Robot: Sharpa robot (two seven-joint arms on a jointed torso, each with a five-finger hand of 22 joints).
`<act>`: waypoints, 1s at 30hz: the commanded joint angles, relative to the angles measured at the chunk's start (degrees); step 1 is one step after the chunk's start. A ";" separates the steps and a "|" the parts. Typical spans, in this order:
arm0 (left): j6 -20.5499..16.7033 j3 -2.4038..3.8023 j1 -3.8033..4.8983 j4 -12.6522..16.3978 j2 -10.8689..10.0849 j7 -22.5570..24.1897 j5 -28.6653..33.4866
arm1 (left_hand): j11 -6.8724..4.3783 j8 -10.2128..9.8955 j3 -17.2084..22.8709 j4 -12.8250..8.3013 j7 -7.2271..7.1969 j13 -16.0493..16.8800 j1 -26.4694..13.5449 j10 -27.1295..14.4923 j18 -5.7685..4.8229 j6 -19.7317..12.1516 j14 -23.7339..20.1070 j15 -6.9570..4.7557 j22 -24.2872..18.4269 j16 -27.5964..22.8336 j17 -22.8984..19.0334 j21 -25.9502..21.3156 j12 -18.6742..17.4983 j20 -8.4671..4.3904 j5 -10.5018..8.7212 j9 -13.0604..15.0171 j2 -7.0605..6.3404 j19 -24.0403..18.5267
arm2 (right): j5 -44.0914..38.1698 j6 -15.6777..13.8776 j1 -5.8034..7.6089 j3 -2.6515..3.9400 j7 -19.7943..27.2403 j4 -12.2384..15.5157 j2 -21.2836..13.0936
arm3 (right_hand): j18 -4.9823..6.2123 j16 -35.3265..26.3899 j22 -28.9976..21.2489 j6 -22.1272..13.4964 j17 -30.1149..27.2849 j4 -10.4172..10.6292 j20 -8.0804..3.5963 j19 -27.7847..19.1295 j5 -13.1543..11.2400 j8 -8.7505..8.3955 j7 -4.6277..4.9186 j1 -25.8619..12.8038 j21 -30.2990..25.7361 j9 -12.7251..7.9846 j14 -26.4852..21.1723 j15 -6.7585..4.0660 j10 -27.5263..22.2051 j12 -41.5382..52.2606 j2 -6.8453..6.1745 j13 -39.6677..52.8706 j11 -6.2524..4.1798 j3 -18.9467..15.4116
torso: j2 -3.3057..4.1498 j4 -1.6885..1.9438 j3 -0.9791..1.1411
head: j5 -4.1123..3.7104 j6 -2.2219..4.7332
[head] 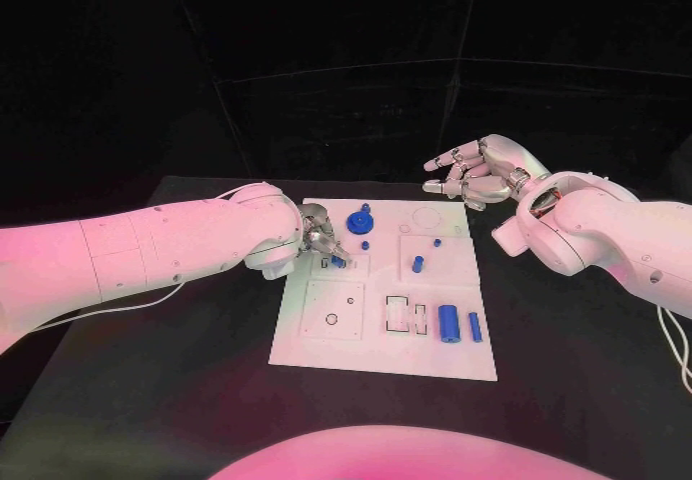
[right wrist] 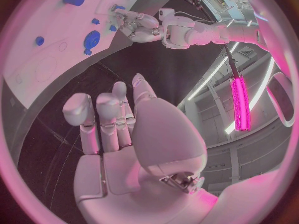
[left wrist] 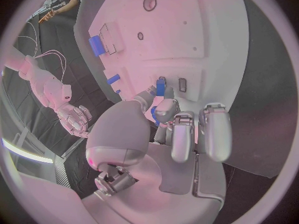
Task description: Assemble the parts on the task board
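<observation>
From the head camera, the board (head: 387, 300) is a flat white rectangular plate with shallow cut-out outlines, lying mid-desk (head: 173, 400) on the matte black top. Smooth blue pieces sit on it: a round knobbed disc (head: 361, 222) near the far edge, a short peg (head: 418, 265) at the middle, a fat cylinder (head: 449, 323) and a slimmer bar (head: 475, 326) at the near right corner. No lettering can be read. The left hand (head: 316, 238) hovers at the board's left edge, fingers curled over a small blue part (head: 336, 261). The right hand (head: 476, 170) hovers off the far right corner, fingers bent but apart — holding nothing.

At the left wrist, the metallic fingertips (left wrist: 163, 106) pinch the small blue part (left wrist: 161, 87) above the board (left wrist: 206, 30).

At the right wrist, the right hand (right wrist: 118, 119) is slack and empty, clear of the board (right wrist: 37, 45).
</observation>
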 commanded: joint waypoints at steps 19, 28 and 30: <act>-0.53 0.04 -0.70 -0.86 0.77 -0.48 -1.38 | 0.08 0.34 9.43 -8.10 -0.21 0.30 -0.91 0.48 -0.87 0.11 5.96 0.09 0.14 0.18 15.09 -0.23 0.30 -0.02 0.30 0.30 -0.11 1.38 | -0.17 0.37 0.12 0.05 0.43 -0.02 0.22 | 0.74 -0.52 -0.16 -0.36 -0.10 -0.39 0.02 -0.28 0.37 0.33 -0.09 0.71 -0.42 -0.06 0.09 -0.14 -0.49 -0.28 0.13 -0.19 0.04 -0.29 | 0.06 -0.09 0.01 | 0.15 -0.26; 1.49 0.04 -0.71 -0.76 0.96 -1.15 -1.37 | 0.07 0.37 9.56 -8.11 -0.22 0.28 -0.96 0.46 -0.89 0.11 5.96 0.08 0.22 0.18 15.09 -0.18 0.28 -0.02 0.31 0.35 -0.21 1.40 | -0.17 0.46 0.11 0.05 0.44 -0.09 0.30 | 0.74 -0.52 -0.16 -0.36 -0.10 -0.39 0.02 -0.28 0.37 0.33 -0.09 0.71 -0.42 -0.06 0.09 -0.14 -0.49 -0.28 0.13 -0.19 0.04 -0.29 | 0.07 -0.08 0.01 | 0.17 -0.39; 1.97 0.04 -0.71 -0.75 0.96 -1.27 -1.32 | 0.05 0.42 9.72 -8.15 -0.25 0.38 -0.99 0.50 -0.89 0.13 5.96 0.07 0.25 0.18 15.09 -0.17 0.37 -0.03 0.31 0.40 -0.31 1.41 | -0.17 0.49 0.11 0.05 0.43 -0.12 0.31 | 0.74 -0.52 -0.16 -0.36 -0.10 -0.39 0.02 -0.28 0.37 0.33 -0.09 0.71 -0.42 -0.06 0.09 -0.14 -0.49 -0.28 0.13 -0.19 0.04 -0.29 | 0.07 -0.07 0.01 | 0.17 -0.38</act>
